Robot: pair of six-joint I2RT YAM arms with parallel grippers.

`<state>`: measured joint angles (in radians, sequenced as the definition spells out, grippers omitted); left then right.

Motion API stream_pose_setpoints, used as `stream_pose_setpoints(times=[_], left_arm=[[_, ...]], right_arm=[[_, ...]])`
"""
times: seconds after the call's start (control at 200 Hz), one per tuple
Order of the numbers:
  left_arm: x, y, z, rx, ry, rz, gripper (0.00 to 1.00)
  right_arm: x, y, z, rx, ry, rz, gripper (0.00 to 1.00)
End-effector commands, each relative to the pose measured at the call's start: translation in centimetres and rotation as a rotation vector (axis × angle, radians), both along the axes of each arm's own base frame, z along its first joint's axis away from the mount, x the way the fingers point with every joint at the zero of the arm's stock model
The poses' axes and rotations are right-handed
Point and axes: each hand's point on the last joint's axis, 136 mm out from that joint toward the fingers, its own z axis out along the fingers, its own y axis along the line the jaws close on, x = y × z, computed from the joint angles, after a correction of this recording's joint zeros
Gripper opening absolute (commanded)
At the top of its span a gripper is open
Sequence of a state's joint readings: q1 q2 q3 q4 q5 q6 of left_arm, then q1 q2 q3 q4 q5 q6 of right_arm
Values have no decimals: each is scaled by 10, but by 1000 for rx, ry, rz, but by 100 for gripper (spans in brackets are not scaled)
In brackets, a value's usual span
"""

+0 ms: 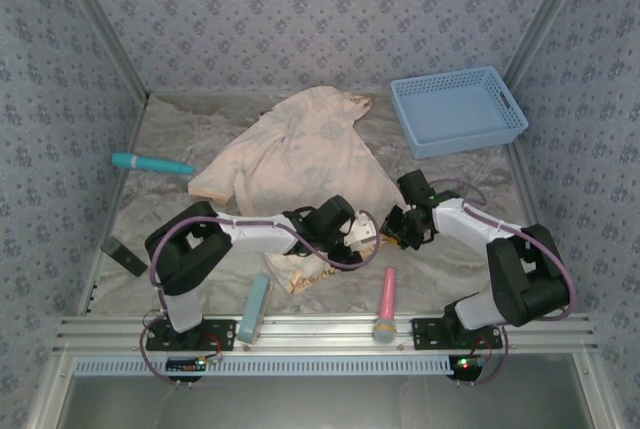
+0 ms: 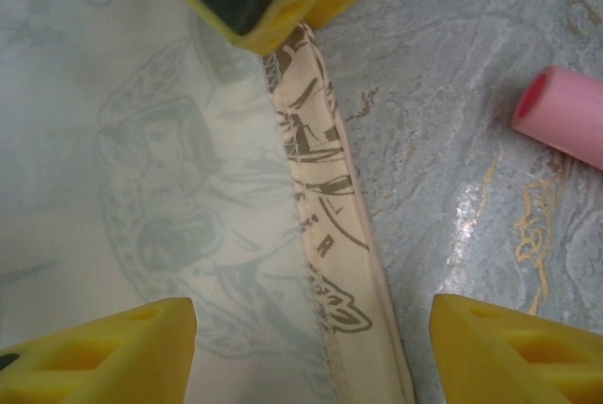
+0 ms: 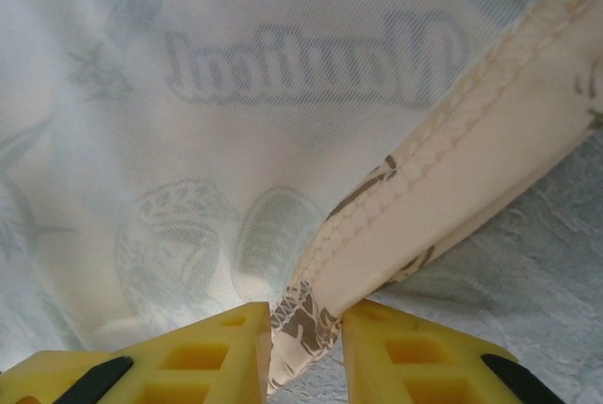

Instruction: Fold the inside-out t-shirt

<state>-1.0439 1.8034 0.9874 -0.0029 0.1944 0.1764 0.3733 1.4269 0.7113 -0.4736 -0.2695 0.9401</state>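
The right claw [image 3: 308, 329] is closed down to a narrow gap. A folded bit of hem from the inside-out t-shirt [image 3: 236, 140] lies between its yellow tips. Pale cloth with faded leaf and letter prints is spread above that hem, and the bare table top [image 3: 556, 263] is seen to the right of the hem.

The left claw [image 2: 313, 315] is held wide, with nothing gripped. The stitched hem is seen running between its two tips, and it may be just above the cloth, though that is hard to tell. A yellow tip of the right claw is seen close by at the far end of that hem.

From above, both claws are found close together at the near edge of the shirt, in the middle of the table. The shirt is bunched up and stretched toward the back wall. A pink stick [image 1: 385, 299] is laid near the front, just right of the hem. A blue basket [image 1: 458, 109] is set at the back right, and a teal stick [image 1: 150, 163] is laid at the left.
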Motion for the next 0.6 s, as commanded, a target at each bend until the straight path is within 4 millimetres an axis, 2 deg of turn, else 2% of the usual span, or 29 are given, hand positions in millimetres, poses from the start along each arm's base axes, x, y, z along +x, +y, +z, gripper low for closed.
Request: stream_pose_setpoints(times=[0.0, 0.065, 0.16, 0.22, 0.4, 0.595], left_arm=[[0, -10, 3, -8, -20, -30, 67], [0, -11, 2, -11, -19, -29, 66], [0, -11, 2, -20, -19, -31, 66], [-2, -11, 1, -24, -18, -37, 66], [-5, -7, 3, -38, -19, -42, 66], [-9, -4, 3, -45, -16, -49, 66]], right_arm=[[2, 6, 1, -1, 15, -5, 28], [0, 9, 2, 1, 23, -1, 31], [-6, 6, 6, -31, 45, -9, 41], [-10, 4, 7, -40, 55, -20, 42], [-21, 21, 8, 45, 98, -51, 42], [-14, 18, 8, 32, 86, -60, 37]])
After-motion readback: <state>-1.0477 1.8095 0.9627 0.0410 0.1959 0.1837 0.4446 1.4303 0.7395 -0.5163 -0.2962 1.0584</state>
